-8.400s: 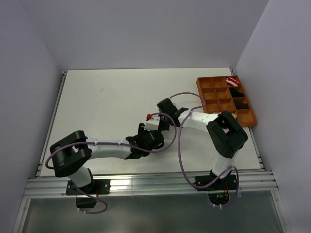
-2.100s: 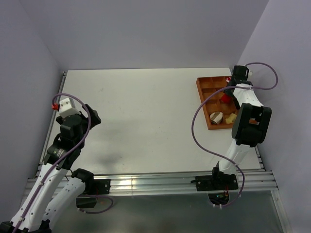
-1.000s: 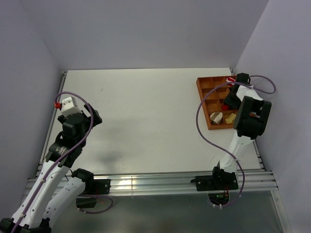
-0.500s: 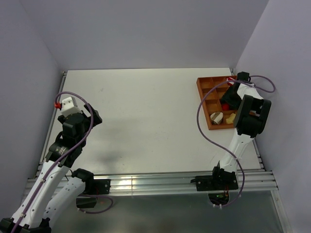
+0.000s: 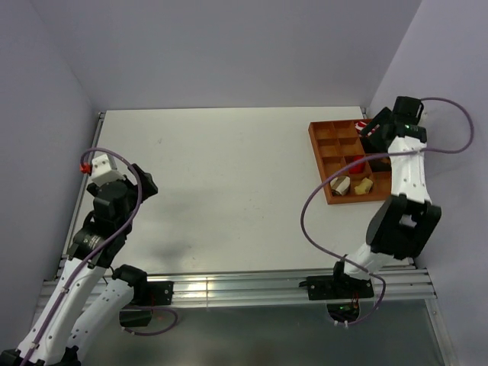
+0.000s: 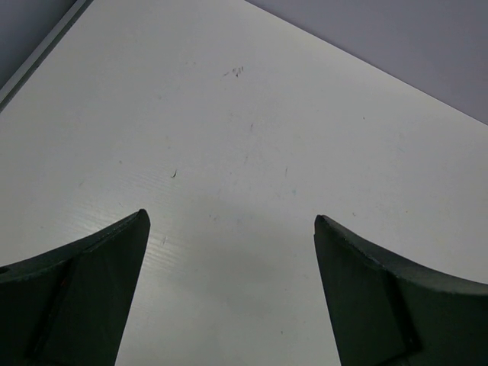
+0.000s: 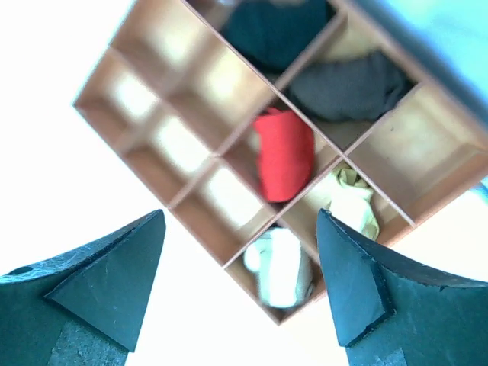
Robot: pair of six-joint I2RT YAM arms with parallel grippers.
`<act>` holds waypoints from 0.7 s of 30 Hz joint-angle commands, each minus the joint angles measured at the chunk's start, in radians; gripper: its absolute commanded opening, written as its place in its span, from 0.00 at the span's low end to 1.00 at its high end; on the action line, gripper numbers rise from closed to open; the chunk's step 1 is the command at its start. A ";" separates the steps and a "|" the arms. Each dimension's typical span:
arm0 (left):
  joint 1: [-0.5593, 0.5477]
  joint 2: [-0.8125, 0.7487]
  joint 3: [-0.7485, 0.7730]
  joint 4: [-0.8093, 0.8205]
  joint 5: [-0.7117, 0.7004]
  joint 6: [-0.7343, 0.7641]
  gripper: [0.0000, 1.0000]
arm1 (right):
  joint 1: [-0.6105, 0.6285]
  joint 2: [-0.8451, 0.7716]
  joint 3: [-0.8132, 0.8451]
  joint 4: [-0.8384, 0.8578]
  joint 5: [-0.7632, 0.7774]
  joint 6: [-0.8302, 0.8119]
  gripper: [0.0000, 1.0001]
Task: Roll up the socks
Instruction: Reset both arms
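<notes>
Right wrist view: red sock (image 7: 284, 154) bundled in inner compartment of tray (image 7: 137, 99); yellow sock (image 7: 352, 200) in compartment beside it; striped sock (image 7: 280, 267), cream side showing, in tray's corner compartment. Right end effector (image 7: 240, 217) above tray, spread wide, nothing between. Left end effector (image 6: 231, 221) far from tray, spread over tabletop (image 6: 252, 114). All three look stowed. Likely step: retreat. Rise straight, clear tray walls, keep cable (image 5: 303, 217) off bundles, check red roll holds.
</notes>
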 commanded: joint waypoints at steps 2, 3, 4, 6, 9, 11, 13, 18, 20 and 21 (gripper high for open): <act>0.005 -0.035 0.023 -0.006 -0.041 0.016 0.94 | -0.009 -0.290 -0.001 -0.036 0.030 0.044 0.89; 0.005 -0.040 0.046 -0.017 -0.038 0.015 0.95 | -0.009 -0.332 0.001 -0.048 0.024 0.044 0.89; 0.005 -0.041 0.058 -0.023 -0.037 0.021 0.95 | -0.009 -0.373 0.001 -0.054 0.021 0.039 0.90; 0.005 -0.043 0.098 -0.057 -0.040 0.028 0.95 | -0.009 -0.491 -0.004 -0.071 0.006 0.023 0.92; 0.005 -0.049 0.155 -0.107 -0.051 0.044 0.95 | -0.009 -0.646 -0.048 -0.075 -0.022 -0.014 0.93; 0.005 -0.060 0.179 -0.129 -0.047 0.050 0.95 | -0.009 -0.765 -0.080 -0.075 -0.016 -0.040 0.96; 0.005 -0.067 0.227 -0.178 -0.038 0.045 0.95 | -0.009 -0.849 -0.136 -0.072 0.027 -0.039 0.98; 0.005 -0.090 0.314 -0.273 -0.017 0.032 0.95 | 0.126 -1.113 -0.246 -0.037 0.162 -0.016 1.00; 0.005 -0.109 0.339 -0.310 -0.006 0.028 0.95 | 0.178 -1.192 -0.257 -0.033 0.203 -0.031 1.00; 0.005 -0.124 0.343 -0.319 -0.006 0.027 0.95 | 0.221 -1.214 -0.259 -0.037 0.217 -0.039 1.00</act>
